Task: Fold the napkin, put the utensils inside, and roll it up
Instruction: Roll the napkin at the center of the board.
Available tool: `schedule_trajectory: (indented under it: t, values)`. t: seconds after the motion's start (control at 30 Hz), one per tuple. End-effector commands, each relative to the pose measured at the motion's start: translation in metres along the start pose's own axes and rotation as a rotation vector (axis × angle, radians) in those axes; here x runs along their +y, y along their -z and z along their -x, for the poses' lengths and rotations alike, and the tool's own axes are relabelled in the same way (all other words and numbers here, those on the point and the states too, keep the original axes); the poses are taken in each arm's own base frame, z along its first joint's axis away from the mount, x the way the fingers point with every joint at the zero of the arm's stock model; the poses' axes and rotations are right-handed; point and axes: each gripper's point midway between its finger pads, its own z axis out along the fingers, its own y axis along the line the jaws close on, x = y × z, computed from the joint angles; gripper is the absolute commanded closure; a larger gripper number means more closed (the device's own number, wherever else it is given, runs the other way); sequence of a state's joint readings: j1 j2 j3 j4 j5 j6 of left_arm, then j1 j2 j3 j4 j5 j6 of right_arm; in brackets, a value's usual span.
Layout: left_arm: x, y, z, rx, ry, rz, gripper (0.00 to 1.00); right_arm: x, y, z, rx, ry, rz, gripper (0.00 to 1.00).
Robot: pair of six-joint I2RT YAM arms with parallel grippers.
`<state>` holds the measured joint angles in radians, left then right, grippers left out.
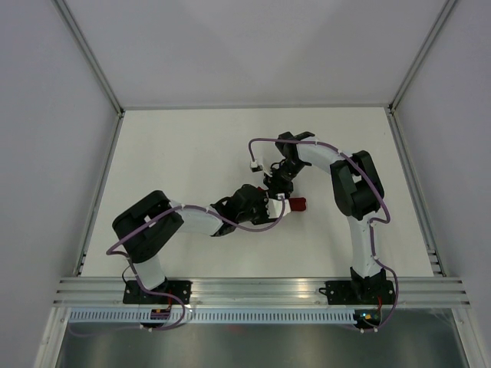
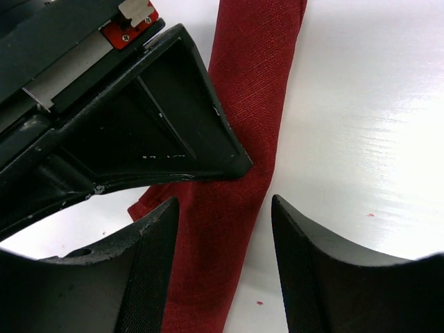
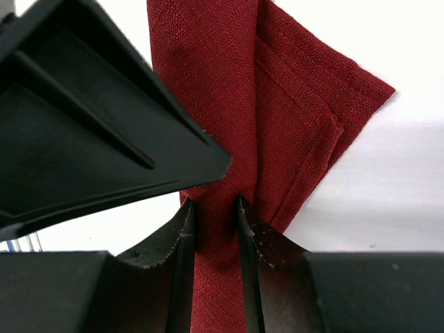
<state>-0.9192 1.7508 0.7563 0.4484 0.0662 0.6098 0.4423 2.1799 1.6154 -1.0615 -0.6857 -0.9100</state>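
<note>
The right gripper (image 3: 215,232) is pinching the napkin (image 3: 229,104). In its wrist view both fingers (image 3: 182,270) press into a narrow waist of the dark red cloth. The cloth is bunched between them and widens beyond into folded layers, with a hemmed corner pointing right. The left gripper (image 2: 223,207) stands spread around the same cloth. In its wrist view the long rolled strip runs between its two tips, just beside or touching the left one, with a sliver of the white table (image 2: 361,139) showing before the right one. In each wrist view a black finger of the other gripper crosses the upper left, over the cloth. From above, the two grippers meet tip to tip near the middle of the table, slightly right of centre. Only a short red end of the napkin shows there, just right of them, lying on the white surface.
</note>
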Motion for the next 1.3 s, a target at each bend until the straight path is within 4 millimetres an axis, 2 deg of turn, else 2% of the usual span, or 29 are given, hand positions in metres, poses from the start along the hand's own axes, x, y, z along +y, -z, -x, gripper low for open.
schedule_trajectory:
  t: [0.0, 0.17, 0.23, 0.3, 0.33, 0.4, 0.43, 0.53, 0.57, 0.67, 0.73, 0.77, 0.8, 0.83, 0.87, 0.9, 0.93, 0.97, 1.03, 1.07, 1.1, 1.13, 1.17, 1.2, 1.23, 1.27]
  values:
    - [0.005, -0.007, 0.01, -0.037, 0.001, -0.027, 0.39, -0.014, -0.021, -0.057, 0.193, -0.063, -0.003, 0.94]
    - [0.003, -0.008, 0.008, -0.039, 0.031, -0.051, 0.42, -0.012, -0.021, -0.056, 0.189, -0.068, -0.001, 0.92]
    - [0.003, -0.009, 0.007, -0.032, 0.037, -0.059, 0.48, -0.013, -0.02, -0.054, 0.186, -0.073, -0.004, 0.9]
    - [-0.001, -0.011, 0.005, -0.017, 0.048, -0.091, 0.53, -0.012, -0.018, -0.052, 0.179, -0.076, -0.006, 0.85]
    - [-0.001, -0.012, 0.005, -0.015, 0.056, -0.099, 0.61, -0.011, -0.018, -0.051, 0.176, -0.076, -0.007, 0.79]
    - [-0.002, -0.013, 0.008, -0.024, 0.073, -0.123, 0.69, -0.009, -0.014, -0.046, 0.16, -0.073, -0.007, 0.71]
    - [-0.003, -0.012, 0.007, -0.022, 0.084, -0.135, 0.76, -0.008, -0.012, -0.044, 0.153, -0.076, -0.009, 0.64]
    - [-0.007, -0.011, 0.005, -0.022, 0.137, -0.192, 0.84, -0.006, -0.004, -0.034, 0.118, -0.079, -0.028, 0.55]
    - [-0.009, -0.011, 0.01, -0.039, 0.153, -0.218, 0.86, -0.004, -0.001, -0.031, 0.106, -0.084, -0.031, 0.54]
    - [-0.014, -0.009, 0.008, -0.035, 0.193, -0.279, 0.89, -0.005, 0.011, -0.019, 0.051, -0.112, -0.076, 0.51]
    - [-0.016, -0.009, 0.004, -0.023, 0.212, -0.306, 0.9, -0.008, 0.026, -0.006, -0.015, -0.12, -0.135, 0.49]
    - [-0.018, -0.008, 0.006, -0.025, 0.224, -0.329, 0.9, -0.011, 0.041, 0.011, -0.082, -0.134, -0.204, 0.47]
    - [-0.019, -0.007, 0.004, -0.019, 0.233, -0.339, 0.9, -0.015, 0.046, 0.008, -0.101, -0.165, -0.243, 0.46]
    - [-0.02, -0.007, 0.002, -0.013, 0.244, -0.35, 0.9, -0.018, 0.055, 0.013, -0.136, -0.186, -0.285, 0.43]
    - [-0.021, -0.006, 0.003, -0.016, 0.257, -0.367, 0.9, -0.021, 0.071, 0.028, -0.204, -0.192, -0.347, 0.43]
    - [-0.021, -0.006, 0.002, -0.013, 0.267, -0.373, 0.9, -0.025, 0.081, 0.025, -0.233, -0.228, -0.379, 0.43]
    - [-0.02, -0.006, -0.002, -0.004, 0.283, -0.379, 0.9, -0.027, 0.09, 0.028, -0.268, -0.24, -0.403, 0.42]
    - [-0.021, -0.006, 0.003, -0.016, 0.304, -0.405, 0.89, -0.03, 0.108, 0.038, -0.327, -0.224, -0.449, 0.42]
    - [-0.022, -0.004, -0.002, 0.005, 0.341, -0.436, 0.89, -0.033, 0.126, 0.033, -0.392, -0.271, -0.49, 0.42]
    - [-0.023, -0.005, 0.002, -0.004, 0.36, -0.461, 0.89, -0.031, 0.147, 0.043, -0.457, -0.235, -0.546, 0.42]
    - [-0.026, -0.003, -0.002, 0.018, 0.384, -0.482, 0.88, -0.032, 0.151, 0.031, -0.469, -0.261, -0.565, 0.42]
    - [-0.021, -0.003, -0.001, 0.013, 0.399, -0.487, 0.88, -0.03, 0.158, 0.031, -0.488, -0.251, -0.594, 0.42]
    - [-0.023, -0.003, -0.001, 0.011, 0.422, -0.515, 0.88, -0.023, 0.178, 0.039, -0.54, -0.2, -0.654, 0.42]
    - [-0.024, -0.002, -0.001, 0.015, 0.439, -0.531, 0.88, -0.019, 0.172, 0.028, -0.536, -0.206, -0.667, 0.42]
    - [-0.021, -0.001, -0.001, 0.02, 0.461, -0.544, 0.88, -0.013, 0.175, 0.027, -0.549, -0.182, -0.685, 0.41]
    - [-0.024, 0.0, -0.001, 0.023, 0.485, -0.574, 0.88, -0.003, 0.193, 0.035, -0.597, -0.122, -0.746, 0.4]
